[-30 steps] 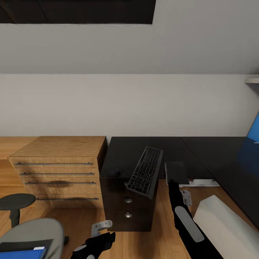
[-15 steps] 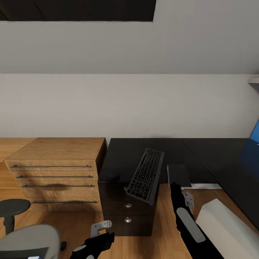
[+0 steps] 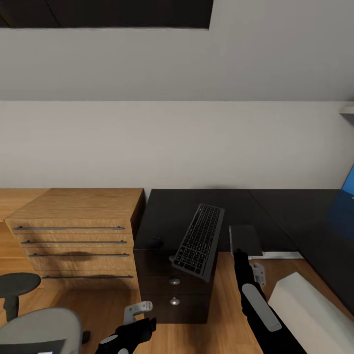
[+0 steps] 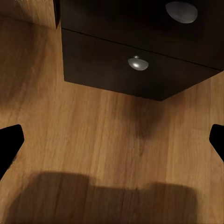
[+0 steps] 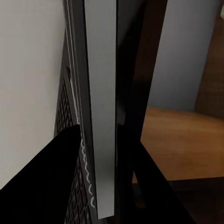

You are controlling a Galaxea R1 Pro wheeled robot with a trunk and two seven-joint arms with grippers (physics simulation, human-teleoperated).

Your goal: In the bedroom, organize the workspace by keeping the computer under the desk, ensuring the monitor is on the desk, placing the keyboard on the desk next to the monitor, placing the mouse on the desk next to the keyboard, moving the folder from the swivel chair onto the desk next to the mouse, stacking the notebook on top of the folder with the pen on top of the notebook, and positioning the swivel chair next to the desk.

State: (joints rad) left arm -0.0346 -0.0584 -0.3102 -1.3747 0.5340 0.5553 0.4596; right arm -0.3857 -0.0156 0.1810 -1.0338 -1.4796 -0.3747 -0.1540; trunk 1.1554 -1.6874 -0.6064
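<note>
Head view: the right gripper [image 3: 227,251] grips a flat grey slab, the keyboard beside it tilted over the desk [image 3: 172,211] edge, mouse [image 3: 155,241] beyond.

Left wrist view: left gripper's fingertips [image 4: 9,144] spread wide above floor, the drawer unit [image 4: 140,56] ahead.

Right wrist view: fingers [image 5: 51,182] clamp the slab's edge [image 5: 100,107].

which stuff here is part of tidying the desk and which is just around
Part of the job: keyboard, tilted over the desk edge; mouse on the desk; computer; monitor; swivel chair.

Just around: wooden dresser.
</note>
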